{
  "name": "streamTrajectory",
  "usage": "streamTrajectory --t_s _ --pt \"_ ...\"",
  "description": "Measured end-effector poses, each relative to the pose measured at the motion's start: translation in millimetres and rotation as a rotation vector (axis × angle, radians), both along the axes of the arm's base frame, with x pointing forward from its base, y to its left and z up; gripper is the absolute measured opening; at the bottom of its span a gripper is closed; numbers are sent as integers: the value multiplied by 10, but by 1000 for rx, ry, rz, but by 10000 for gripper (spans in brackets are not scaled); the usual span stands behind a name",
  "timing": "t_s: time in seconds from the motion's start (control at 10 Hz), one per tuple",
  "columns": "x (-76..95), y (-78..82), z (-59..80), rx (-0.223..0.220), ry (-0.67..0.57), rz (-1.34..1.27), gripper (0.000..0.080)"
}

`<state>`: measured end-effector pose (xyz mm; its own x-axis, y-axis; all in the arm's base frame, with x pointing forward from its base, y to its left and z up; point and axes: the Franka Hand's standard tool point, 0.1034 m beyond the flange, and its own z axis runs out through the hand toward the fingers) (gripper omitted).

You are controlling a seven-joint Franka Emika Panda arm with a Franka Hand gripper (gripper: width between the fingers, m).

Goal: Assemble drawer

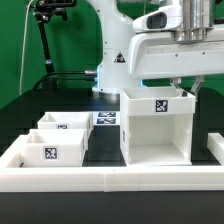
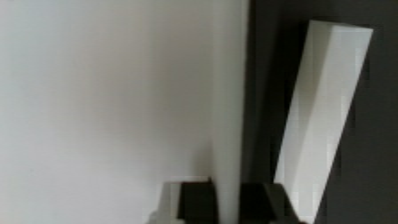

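At the exterior view's right top edge of the tall white open-fronted box [image 1: 155, 128], which stands on the black table [image 1: 105, 148] near two small white drawer boxes [image 1: 62, 126], the gripper [image 1: 186, 88] hangs, and its fingers [image 2: 192, 200] clamp that edge.

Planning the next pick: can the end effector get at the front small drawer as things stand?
Probably yes: the front small drawer sits open-topped with nothing over it; the end effector must first let go and rise from the drawer box.
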<state>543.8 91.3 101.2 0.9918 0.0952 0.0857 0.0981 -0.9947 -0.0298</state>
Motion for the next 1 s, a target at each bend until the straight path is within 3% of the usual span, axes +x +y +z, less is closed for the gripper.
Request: streamTrajectory --t_s 0.5,0.8,1.0 --pt "13 49 -2 7 -6 -46 38" --pt "407 -26 31 27 -31 -83 38" --pt "450 -12 26 34 -35 -101 38"
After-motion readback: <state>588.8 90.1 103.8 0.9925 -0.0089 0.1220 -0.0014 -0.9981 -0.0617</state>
